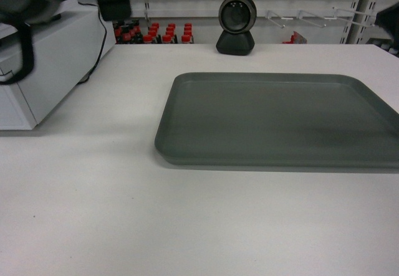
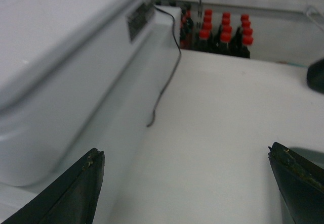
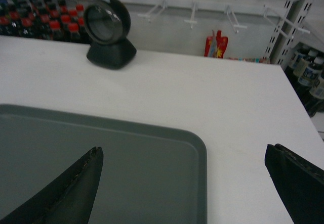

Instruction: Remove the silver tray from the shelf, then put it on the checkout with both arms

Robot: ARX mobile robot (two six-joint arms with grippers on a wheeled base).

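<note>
The silver tray (image 1: 280, 120) lies flat on the white checkout (image 1: 124, 214), at the right of the head view, with nothing on it. In the right wrist view my right gripper (image 3: 183, 150) is open above the tray's (image 3: 126, 148) far right corner, one finger over the tray and the other over bare counter. My left gripper (image 2: 186, 150) is open over bare counter (image 2: 212, 107), holding nothing. In the head view the arms show only as dark blurs at the top corners. The shelf (image 1: 299, 14) with hooks stands behind the counter.
A black round scanner (image 1: 236, 23) stands at the counter's far edge. A white box machine (image 1: 50, 64) with a black cable (image 2: 164, 82) sits at the left. Red-capped bottles (image 1: 153, 33) stand behind it. The counter's right edge (image 3: 298, 113) is near dark bottles (image 3: 309, 77).
</note>
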